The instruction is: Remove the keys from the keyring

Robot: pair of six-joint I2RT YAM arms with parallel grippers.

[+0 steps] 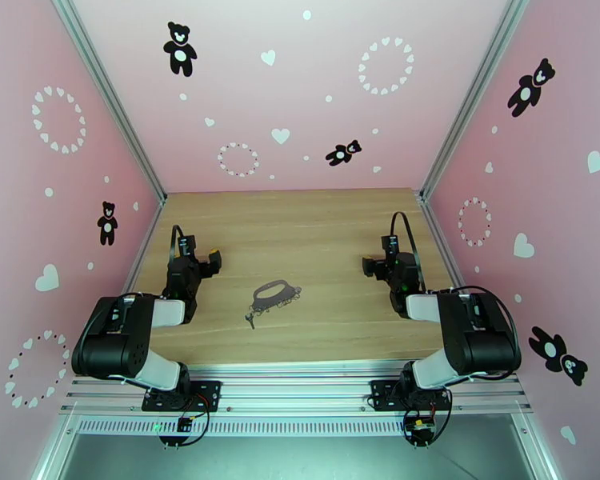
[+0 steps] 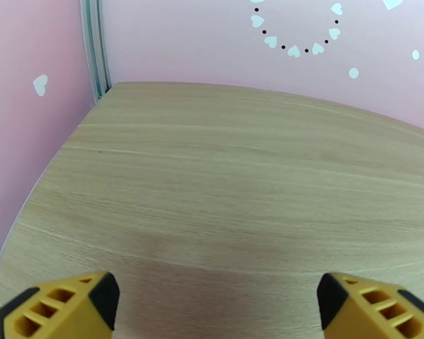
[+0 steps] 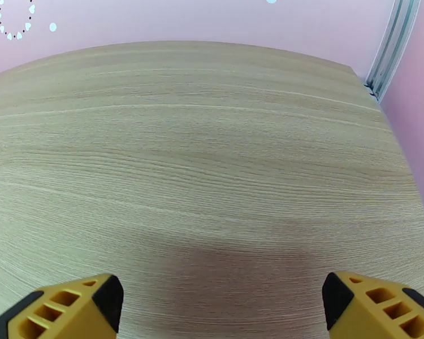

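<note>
**Both grippers spread wide over bare wood, keyring lying between them**

At the near edge of the desk (image 1: 300,226), the two arm bases (image 1: 182,396) sit bolted to an aluminium rail (image 1: 300,390), left and right of the middle.

Just beyond that edge, a little left of centre, the keys (image 1: 251,318) show as a tiny dark cluster flat on the wood. They are too small to count or to tell apart. A short dark chain (image 1: 288,298) runs from them up and to the right. The keyring (image 1: 272,292), a thin dark oval loop, lies flat just past the keys and against the chain. Whether the keys are linked to the chain or loop cannot be told at this size.

The keyring lies between the two arms, well apart from both. The left gripper (image 1: 194,263) hangs over the left side of the desk, about level with the loop or slightly farther. Its yellow fingers (image 2: 93,303) stand wide apart, with only bare wood between them. The right gripper (image 1: 392,270) mirrors it near the right edge. Its fingers (image 3: 350,303) are spread just as wide and hold nothing.

Past the grippers, the far half of the desk runs to its far edge, which meets pink walls (image 1: 300,90) printed with hearts and bears.
</note>
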